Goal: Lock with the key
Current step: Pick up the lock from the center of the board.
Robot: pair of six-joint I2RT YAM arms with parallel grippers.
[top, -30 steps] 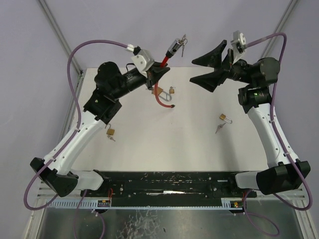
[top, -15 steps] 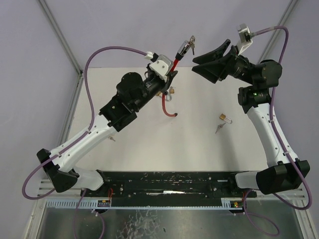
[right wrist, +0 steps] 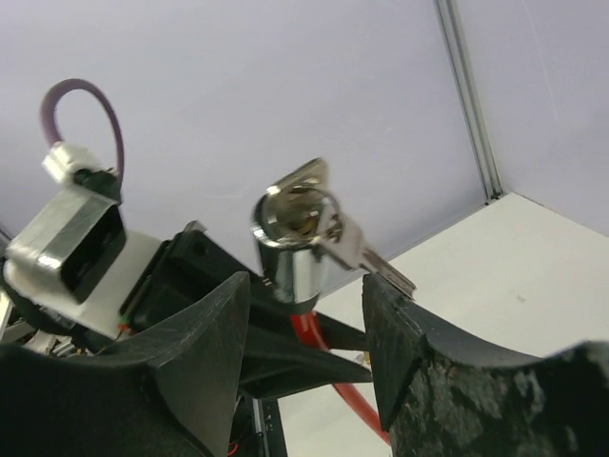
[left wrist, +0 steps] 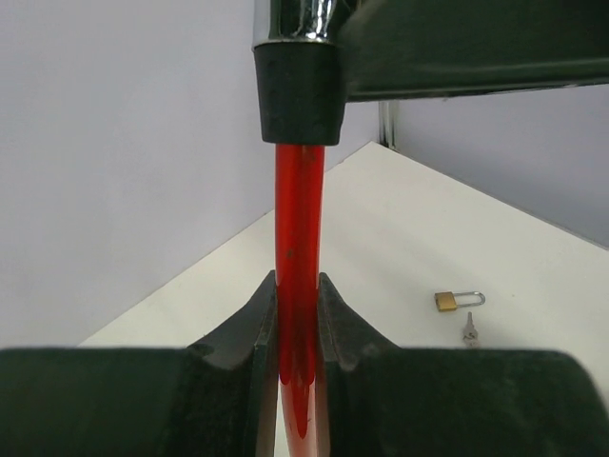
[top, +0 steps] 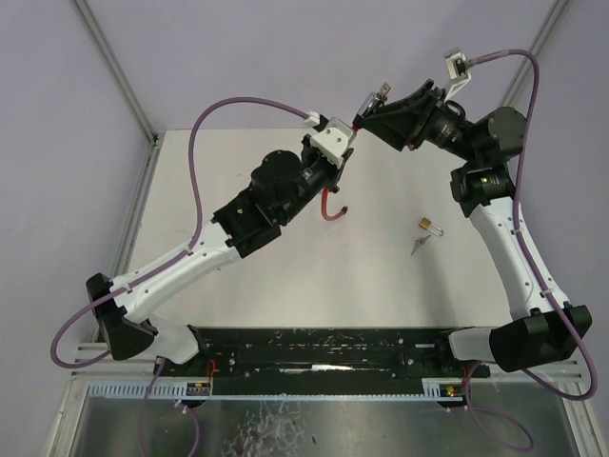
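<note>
Aloft, the left gripper (left wrist: 297, 314) has its jaws pinched narrow on the red cable (left wrist: 297, 219) of a cable lock, clear above the worktop (top: 285, 276); the cable's chrome lock cylinder (right wrist: 295, 257), keys (right wrist: 366, 257) at its top, sits between the right gripper's (right wrist: 306, 286) half-spread jaws, with gaps either side; a brass padlock (top: 430, 226) lies on the worktop further right.

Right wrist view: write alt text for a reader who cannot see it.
A chrome lock cylinder with keys at its end sits between the right tool's open black fingers, not gripped. A red cable runs from it down behind them, over a white table.
</note>
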